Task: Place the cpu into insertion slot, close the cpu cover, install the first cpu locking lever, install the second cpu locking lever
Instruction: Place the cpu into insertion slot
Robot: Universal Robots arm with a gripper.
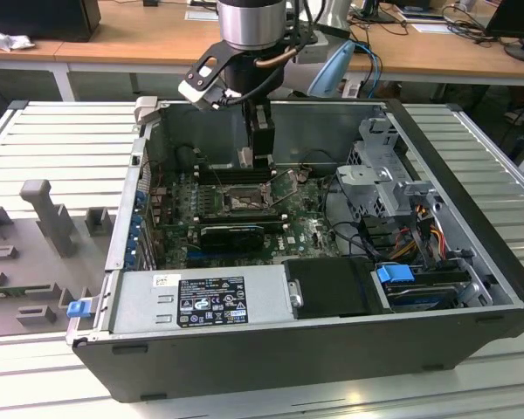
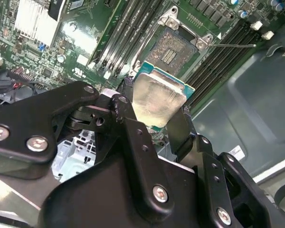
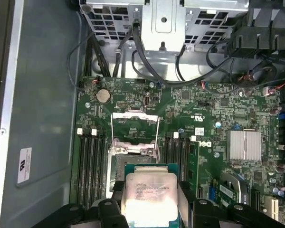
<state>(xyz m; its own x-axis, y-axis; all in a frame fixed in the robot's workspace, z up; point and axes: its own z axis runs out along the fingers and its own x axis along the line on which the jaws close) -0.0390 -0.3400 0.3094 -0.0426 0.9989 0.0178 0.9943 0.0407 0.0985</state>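
Cpu, small flat square chip with silvery-beige metal face (image 3: 149,192), pinched at opposite edges by black gripper (image 3: 151,204). Square dark silver-rimmed insertion slot (image 3: 133,159) just beyond fingertips, uncovered. Risk: offset or tilted descent could damage slot; slack grip could drop chip.

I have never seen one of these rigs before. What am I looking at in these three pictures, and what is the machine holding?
The exterior view shows a single robot arm reaching down into an open computer case that lies on a slatted metal table. The two wrist views come from cameras riding on the arm, looking past its gripper at the green motherboard. The black fingers are shut on the cpu, a small square chip with a silvery face. It is held above the board, not yet in the insertion slot, the open square socket. The cpu cover, a thin metal frame, looks swung open.
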